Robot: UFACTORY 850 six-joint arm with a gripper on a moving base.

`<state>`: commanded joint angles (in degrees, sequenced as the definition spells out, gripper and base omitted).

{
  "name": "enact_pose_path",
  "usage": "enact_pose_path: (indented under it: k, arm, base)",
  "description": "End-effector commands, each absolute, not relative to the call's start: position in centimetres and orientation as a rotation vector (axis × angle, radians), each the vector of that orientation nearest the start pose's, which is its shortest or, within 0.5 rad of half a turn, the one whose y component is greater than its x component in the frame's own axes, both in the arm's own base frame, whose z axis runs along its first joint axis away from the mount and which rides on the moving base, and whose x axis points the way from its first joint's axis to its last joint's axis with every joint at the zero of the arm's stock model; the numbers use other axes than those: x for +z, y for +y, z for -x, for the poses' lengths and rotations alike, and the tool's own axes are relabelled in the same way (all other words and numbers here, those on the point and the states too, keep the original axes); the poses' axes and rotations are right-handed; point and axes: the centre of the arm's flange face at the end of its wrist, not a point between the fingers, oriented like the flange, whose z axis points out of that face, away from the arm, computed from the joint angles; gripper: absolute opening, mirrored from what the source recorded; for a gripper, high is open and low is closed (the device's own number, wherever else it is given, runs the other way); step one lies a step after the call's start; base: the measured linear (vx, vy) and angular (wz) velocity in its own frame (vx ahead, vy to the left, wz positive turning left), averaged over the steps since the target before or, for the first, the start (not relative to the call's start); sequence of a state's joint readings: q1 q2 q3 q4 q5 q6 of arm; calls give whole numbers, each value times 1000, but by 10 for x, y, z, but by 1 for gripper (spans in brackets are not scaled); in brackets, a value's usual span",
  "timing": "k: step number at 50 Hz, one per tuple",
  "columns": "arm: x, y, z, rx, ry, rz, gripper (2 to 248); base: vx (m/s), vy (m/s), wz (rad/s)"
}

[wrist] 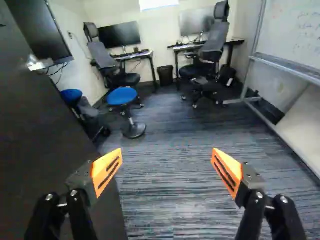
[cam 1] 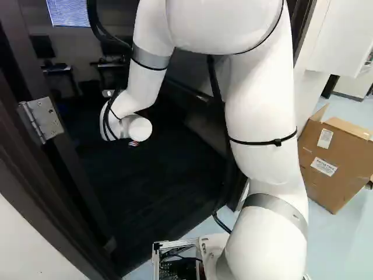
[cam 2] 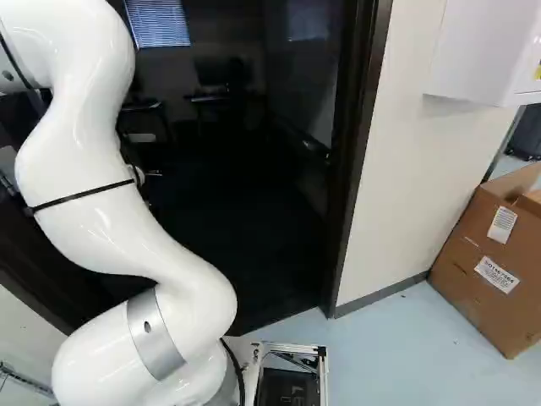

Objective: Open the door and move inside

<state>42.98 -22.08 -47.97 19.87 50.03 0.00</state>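
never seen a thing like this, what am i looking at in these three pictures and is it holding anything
The machine is one smooth white robot arm on a moving base. Two pictures come from cameras on that base, behind the arm, one to its left and one to its right. The third comes from the arm's wrist, looking past its black, orange-padded claw. The claw is open and holds nothing. Beside it stands a dark, flat door, open. Beyond, on striped carpet, are a blue-seated round stool and black-and-grey office chairs. At the right of both base pictures, a brown cardboard box stands on pale flooring.
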Motion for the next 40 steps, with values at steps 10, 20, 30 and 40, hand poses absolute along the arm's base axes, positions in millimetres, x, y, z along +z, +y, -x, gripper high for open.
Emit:
enact_pose_path:
  k: [10,20,30,40]
  arm:
    - [384,343,-425,-1635,-325,2226,247]
    - [385,327,-429,-1647,-297,2244,247]
    - [386,311,-433,-1657,-270,2261,247]
    - [386,295,-435,-1667,-242,2278,247]
  base:
    - [0,0,0]
    - [0,0,0]
    - [0,0,0]
    - [0,0,0]
